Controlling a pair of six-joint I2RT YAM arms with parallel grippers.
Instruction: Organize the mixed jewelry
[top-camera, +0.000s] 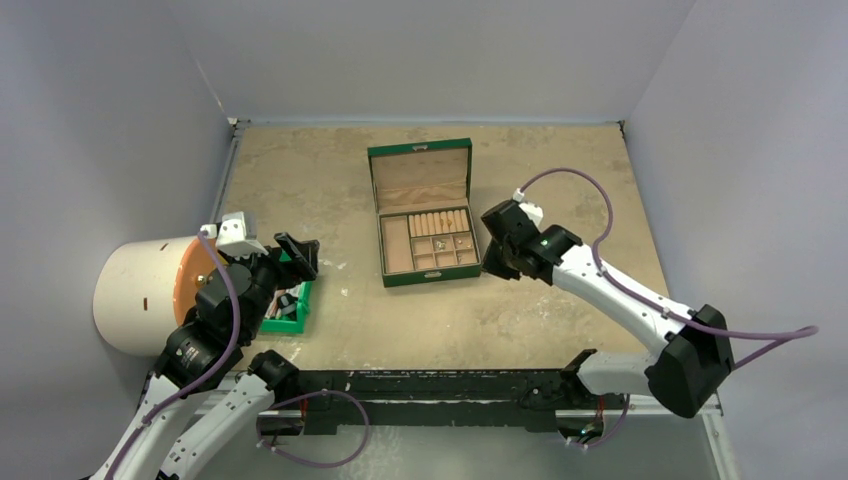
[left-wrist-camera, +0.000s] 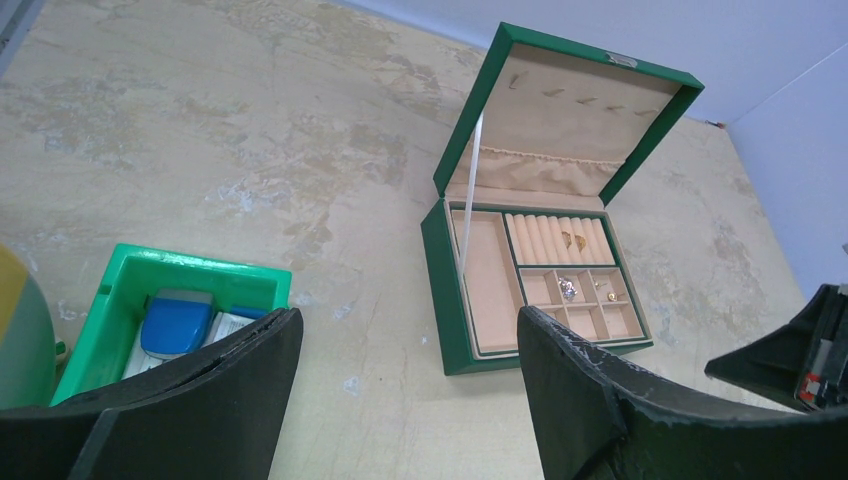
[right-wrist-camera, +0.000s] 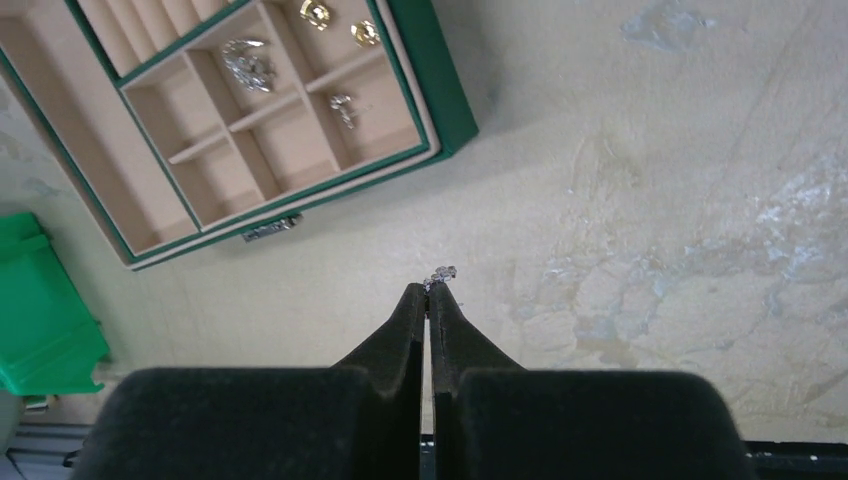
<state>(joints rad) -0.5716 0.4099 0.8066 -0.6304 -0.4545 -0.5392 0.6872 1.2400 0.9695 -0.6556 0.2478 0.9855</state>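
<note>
The green jewelry box (top-camera: 432, 279) stands open mid-table, lid up. In the right wrist view its small compartments (right-wrist-camera: 440, 90) hold two gold rings (right-wrist-camera: 316, 13), a silver cluster (right-wrist-camera: 247, 62) and a small silver piece (right-wrist-camera: 343, 108). My right gripper (right-wrist-camera: 428, 290) hangs just off the box's near right corner. It is shut, with a tiny silver chain piece (right-wrist-camera: 441, 272) pinched at its tips above the bare table. Over at the left my left gripper (left-wrist-camera: 408, 330) stands open and empty above the small green bin (left-wrist-camera: 190, 262). It looks toward the box (left-wrist-camera: 440, 300).
The green bin (top-camera: 290, 322) holds a blue item and dark things. A white cylinder with an orange end (top-camera: 135, 295) lies at the left edge beside the left arm. Grey walls close the table's back and sides.
</note>
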